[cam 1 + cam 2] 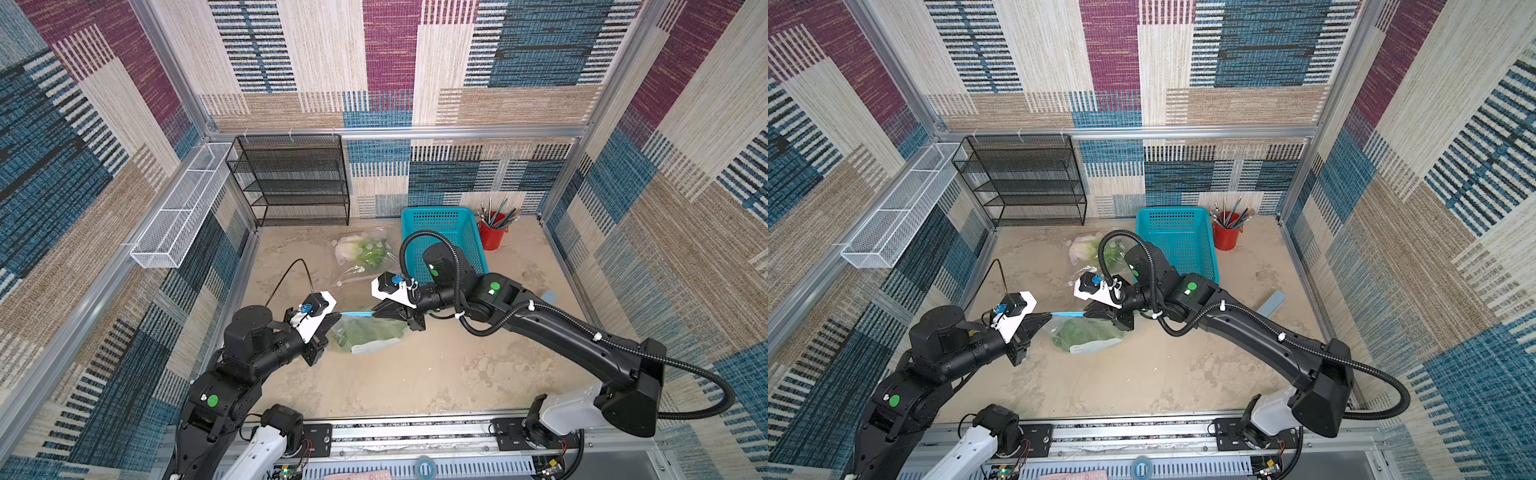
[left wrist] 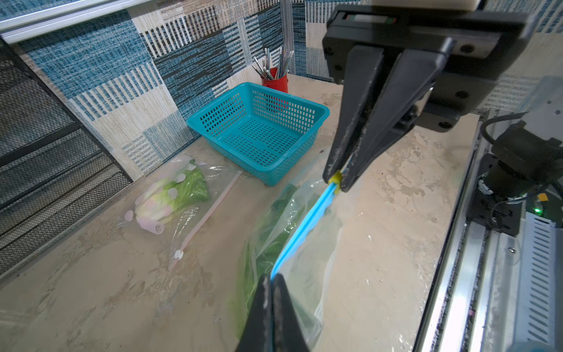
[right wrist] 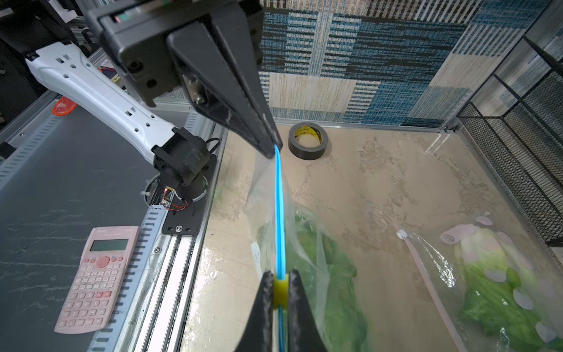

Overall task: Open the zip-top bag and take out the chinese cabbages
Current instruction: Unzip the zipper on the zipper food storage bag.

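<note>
Walls: woven patchwork, blue, maroon, beige, in aluminium framing. Surface mottled beige. Black mesh shelf rack at back wall; white wire tray beside.

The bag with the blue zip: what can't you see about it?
- Number of cabbages in the bag: both top views, crinkled plastic blurs them into one green lump.
- Bag's lower part: right wrist view, cut off by the picture edge.
- Blue zip sealed or parted: too thin in both top views.
</note>
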Controlling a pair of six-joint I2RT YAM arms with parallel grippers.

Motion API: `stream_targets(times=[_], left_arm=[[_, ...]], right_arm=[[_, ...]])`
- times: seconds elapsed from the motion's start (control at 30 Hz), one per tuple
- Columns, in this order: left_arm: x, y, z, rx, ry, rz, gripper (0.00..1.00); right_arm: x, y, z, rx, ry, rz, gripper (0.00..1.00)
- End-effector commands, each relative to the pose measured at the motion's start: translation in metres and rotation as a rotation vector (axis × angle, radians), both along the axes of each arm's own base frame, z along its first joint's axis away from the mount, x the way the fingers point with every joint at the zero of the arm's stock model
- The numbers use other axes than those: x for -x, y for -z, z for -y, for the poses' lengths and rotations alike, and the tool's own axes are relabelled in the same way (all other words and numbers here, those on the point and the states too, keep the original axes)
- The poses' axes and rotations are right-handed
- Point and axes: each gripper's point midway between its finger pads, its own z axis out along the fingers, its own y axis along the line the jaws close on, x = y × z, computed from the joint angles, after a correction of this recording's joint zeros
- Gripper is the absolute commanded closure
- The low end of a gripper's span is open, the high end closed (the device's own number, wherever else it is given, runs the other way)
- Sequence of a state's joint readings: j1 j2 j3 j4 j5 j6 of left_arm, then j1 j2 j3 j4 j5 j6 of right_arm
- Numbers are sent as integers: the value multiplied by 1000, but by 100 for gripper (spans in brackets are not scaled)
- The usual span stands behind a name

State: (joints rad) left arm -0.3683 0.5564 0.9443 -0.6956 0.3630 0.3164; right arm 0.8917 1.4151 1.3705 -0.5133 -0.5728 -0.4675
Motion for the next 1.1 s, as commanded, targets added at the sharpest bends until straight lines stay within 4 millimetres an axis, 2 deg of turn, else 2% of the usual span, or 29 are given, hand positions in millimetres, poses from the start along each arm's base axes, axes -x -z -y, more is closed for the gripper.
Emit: stream_targets(times=[0.0,0.53,1.07], left_arm=[[-11,3,-15,-20,-106,6,100],[-13,3,-33,-71,-196,37,100],[-13,4,-38,-116,-206,45,100]], right_arm=[[-11,9,11,36,84,4,100],[-33,39,54,91,262,-23,100],[-37,51,79,126,350,-26,100]])
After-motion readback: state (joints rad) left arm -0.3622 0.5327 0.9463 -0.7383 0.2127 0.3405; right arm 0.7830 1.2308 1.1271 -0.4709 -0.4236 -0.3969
